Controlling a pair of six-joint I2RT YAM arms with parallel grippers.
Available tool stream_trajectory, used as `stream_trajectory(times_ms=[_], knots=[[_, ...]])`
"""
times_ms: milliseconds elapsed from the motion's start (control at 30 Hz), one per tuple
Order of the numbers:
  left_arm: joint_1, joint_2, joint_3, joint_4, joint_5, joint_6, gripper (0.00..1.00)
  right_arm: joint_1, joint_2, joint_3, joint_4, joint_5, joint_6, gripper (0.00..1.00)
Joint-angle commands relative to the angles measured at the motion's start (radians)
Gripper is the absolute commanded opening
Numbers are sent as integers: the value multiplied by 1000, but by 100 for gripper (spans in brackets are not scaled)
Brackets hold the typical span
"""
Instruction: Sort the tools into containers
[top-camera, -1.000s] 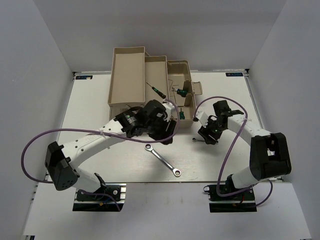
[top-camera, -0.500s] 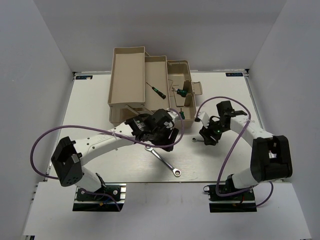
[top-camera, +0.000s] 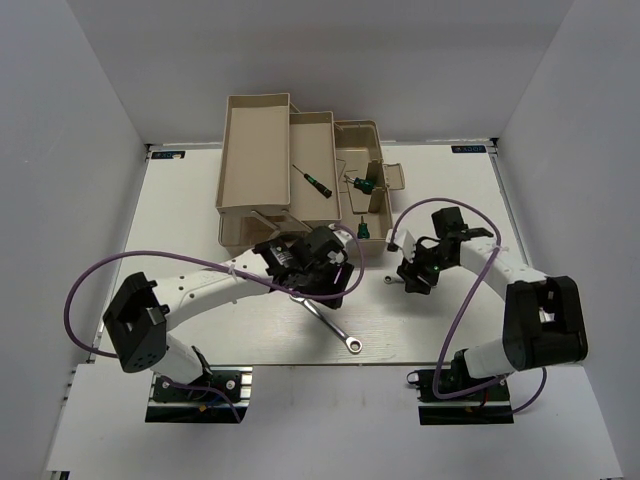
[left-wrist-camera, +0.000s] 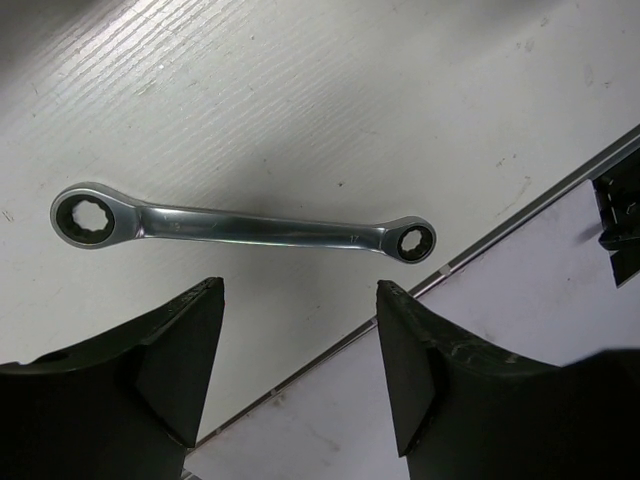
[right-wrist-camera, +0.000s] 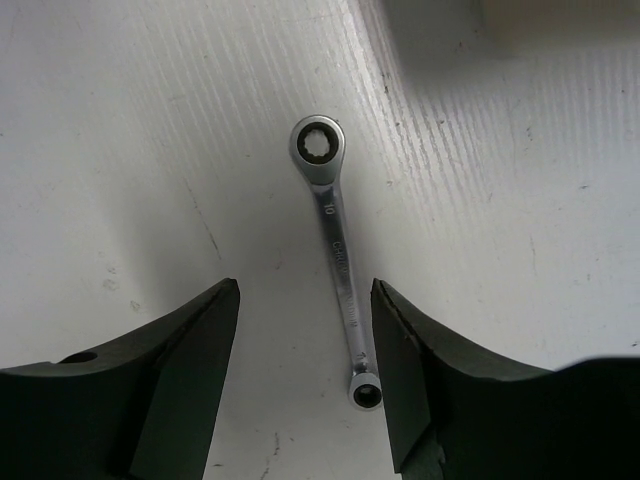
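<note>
Left wrist: my left jaws gape empty above the long wrench (left-wrist-camera: 260, 228) on the worktop (left-wrist-camera: 300, 90); right jaws, also wide, frame the short wrench (right-wrist-camera: 340, 265).

Long wrench (left-wrist-camera: 240, 226) flat on bare table (left-wrist-camera: 300, 80), open on all sides; table edge near. Short wrench (right-wrist-camera: 338, 258) likewise clear, toolbox (top-camera: 258, 98) wall just beyond.

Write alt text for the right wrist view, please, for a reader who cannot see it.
A short silver wrench lies flat on the white table, its handle seen between the open black fingers of the right claw, larger ring end farthest from the camera.
</note>
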Motion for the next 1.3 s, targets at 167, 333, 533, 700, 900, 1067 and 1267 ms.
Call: stream_trajectory(times_ms=[167, 333, 533, 700, 900, 1067, 1267], knots=[[-6, -46, -18, 23, -20, -18, 74, 17, 47, 73, 9, 39, -107, 61], [-6, -56, -27, 23, -20, -18, 74, 30, 77, 106, -20, 56, -141, 60], [-6, -74, -36, 23, -30, -27, 74, 42, 88, 128, -49, 38, -153, 59], [-6, -94, -45, 23, -48, -36, 74, 80, 93, 125, -54, 25, -150, 57], [-6, -117, -64, 3, -57, -45, 74, 108, 102, 129, -48, 33, -159, 57], [-6, -137, -73, 3, -66, -55, 74, 135, 120, 134, -28, 45, -162, 65], [-6, -155, -82, -15, -77, -64, 74, 177, 168, 152, -16, 45, -156, 65]])
